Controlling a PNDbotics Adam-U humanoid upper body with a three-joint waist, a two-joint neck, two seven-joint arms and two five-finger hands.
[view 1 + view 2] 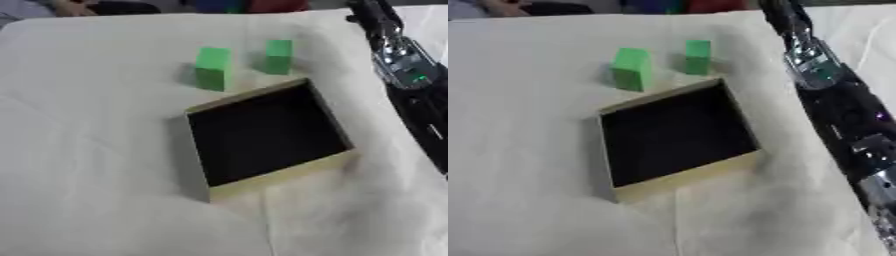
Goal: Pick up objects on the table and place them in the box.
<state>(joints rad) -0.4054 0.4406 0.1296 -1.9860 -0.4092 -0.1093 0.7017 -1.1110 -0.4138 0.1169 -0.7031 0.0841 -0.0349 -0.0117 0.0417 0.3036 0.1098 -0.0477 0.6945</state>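
On the far half of the desk (87, 150), just beyond the box, stand two green blocks side by side. The left block (213, 68) is the larger and brighter of the two and stands upright, close to the box's far left corner. The right block (278, 56) is slimmer, a little farther back, and stands apart from the left one with a strip of pale cloth between them. Neither touches the box.

The box (284, 176) is shallow and rectangular, with tan walls and a dark inside, and it lies turned askew on the cloth. Nothing shows inside it.

A white, creased cloth covers the desk under everything.

Along the right side the robot's right arm (833, 100) stretches from the lower right corner toward the upper edge, black with a silver joint. It passes to the right of the box and of both blocks, well apart from them. Its far end reaches the top of the view beyond the right block, and there I cannot make out the right hand, so I cannot tell how its fingers stand. The left hand shows in neither view.
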